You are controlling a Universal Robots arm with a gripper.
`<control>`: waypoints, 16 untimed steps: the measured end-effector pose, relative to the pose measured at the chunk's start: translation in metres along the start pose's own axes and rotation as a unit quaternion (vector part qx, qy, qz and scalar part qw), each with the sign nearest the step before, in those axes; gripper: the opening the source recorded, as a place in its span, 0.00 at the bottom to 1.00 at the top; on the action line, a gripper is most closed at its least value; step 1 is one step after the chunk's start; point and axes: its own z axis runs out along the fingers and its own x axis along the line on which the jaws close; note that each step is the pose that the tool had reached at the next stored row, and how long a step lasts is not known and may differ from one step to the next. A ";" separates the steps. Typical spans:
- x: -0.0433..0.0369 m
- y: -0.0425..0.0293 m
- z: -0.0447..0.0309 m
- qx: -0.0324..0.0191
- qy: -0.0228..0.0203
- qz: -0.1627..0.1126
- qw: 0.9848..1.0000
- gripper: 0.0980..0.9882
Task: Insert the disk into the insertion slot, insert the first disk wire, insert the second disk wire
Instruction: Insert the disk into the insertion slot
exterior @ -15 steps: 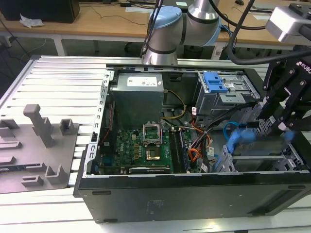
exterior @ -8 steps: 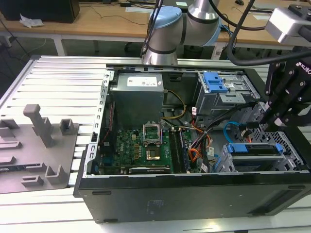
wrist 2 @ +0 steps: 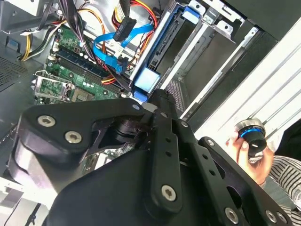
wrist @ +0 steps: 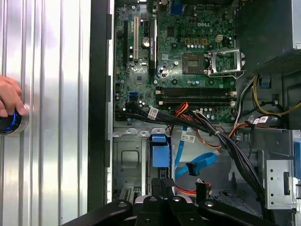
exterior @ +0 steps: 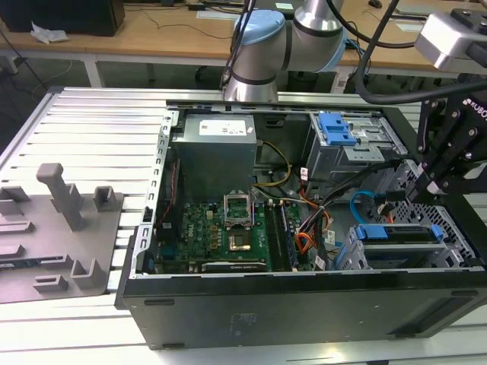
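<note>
Closest to us in the second wrist view is the black linkage of the gripper (wrist 2: 160, 96), which reaches down to the near end of the disk (wrist 2: 148, 80). We cannot tell whether it is clamped on the blue front bar or only pressing against it. The disk stands on edge inside the insertion slot (wrist: 126, 162), with its blue carrier in line with the cage walls, so we judge the drive to be in or nearly in. The gripper sits over the bar, we think, because that is the part meant for handling.

Just beside the cage the second disk wire (wrist: 203, 160) loops loosely with its dark plug free. The first disk wire (exterior: 304, 242) lies near it, unplugged as far as we can see. Both are draped clear of the slot's mouth.

Further out lie the motherboard (wrist: 188, 56) and the taller cage (exterior: 335, 129) with its blue latch. The computer case (exterior: 304, 304) lies open on its side, which allows reach from above. On the ribbed table (wrist: 51, 94) a hand (wrist: 7, 99) rests on a round blue-lit button (wrist: 9, 123), probably a control kept ready.
</note>
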 end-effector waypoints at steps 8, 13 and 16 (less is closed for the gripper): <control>-0.0031 -0.0147 0.0045 -0.004 0.000 0.000 1.000 0.01; -0.0031 -0.0155 0.0153 -0.004 0.000 0.000 1.000 0.01; -0.0030 -0.0161 0.0232 -0.004 0.000 0.000 1.000 0.01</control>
